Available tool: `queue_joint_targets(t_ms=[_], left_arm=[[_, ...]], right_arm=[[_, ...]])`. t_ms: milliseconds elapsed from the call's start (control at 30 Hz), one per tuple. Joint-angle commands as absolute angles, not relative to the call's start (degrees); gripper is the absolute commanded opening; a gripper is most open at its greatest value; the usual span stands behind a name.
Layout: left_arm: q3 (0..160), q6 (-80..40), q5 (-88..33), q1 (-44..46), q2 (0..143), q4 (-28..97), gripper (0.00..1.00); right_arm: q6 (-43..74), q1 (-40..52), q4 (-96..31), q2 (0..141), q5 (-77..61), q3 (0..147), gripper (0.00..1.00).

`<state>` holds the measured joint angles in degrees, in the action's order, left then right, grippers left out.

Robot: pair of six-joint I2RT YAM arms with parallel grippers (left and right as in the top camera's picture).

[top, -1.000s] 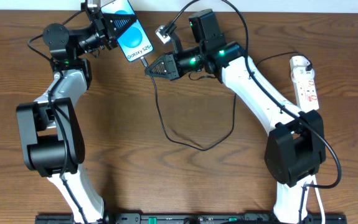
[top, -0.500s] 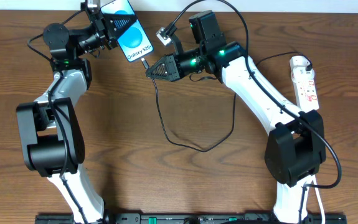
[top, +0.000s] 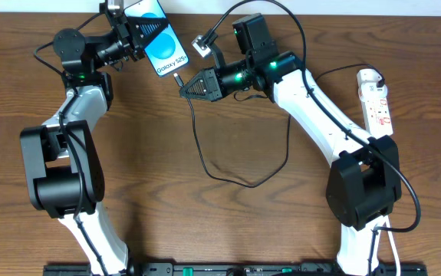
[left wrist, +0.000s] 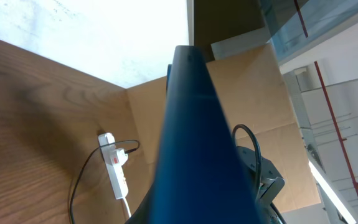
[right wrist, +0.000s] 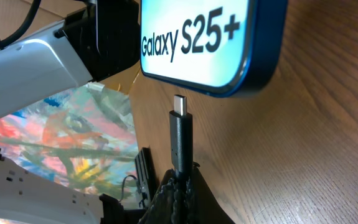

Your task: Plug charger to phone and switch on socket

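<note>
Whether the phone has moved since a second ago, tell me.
No. The phone sits just where it was, measured against the table's far edge.

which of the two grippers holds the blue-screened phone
The left gripper clamps the slim blue-screened phone; the right gripper pinches the thin black charger cable instead.

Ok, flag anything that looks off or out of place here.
Nothing spilled or damaged. The phone is held in the left gripper, and the charger's plug tip, in the right gripper, sits just short of its edge, not inserted.
</note>
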<state>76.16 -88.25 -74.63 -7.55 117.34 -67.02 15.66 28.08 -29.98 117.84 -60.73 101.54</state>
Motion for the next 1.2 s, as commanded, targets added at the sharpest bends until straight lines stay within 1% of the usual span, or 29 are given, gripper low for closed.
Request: queue_joint_targets(t_ms=[0,533,933,1167], left_arm=[[76.6,-87.0,-74.1,-7.7,116.6,-67.6,0.07],[76.6,-87.0,-74.6,-7.6,116.6,-67.6,0.07],[76.6,-87.1,-75.6,-7.5,116.6,-67.6,0.07],[76.6,-87.0,-75.7,-7.0,116.6,-67.6,0.08]], right_arm=[[14.3,27.7,-30.0,117.7,-62.3,102.0,0.01],[14.2,27.3,-27.9,117.7,-61.8,102.0,0.01],[16.3,27.3,-27.8,117.7,-59.9,102.0,0.01],[19.2,27.3,-23.7,117.7,-59.9,102.0,0.01]])
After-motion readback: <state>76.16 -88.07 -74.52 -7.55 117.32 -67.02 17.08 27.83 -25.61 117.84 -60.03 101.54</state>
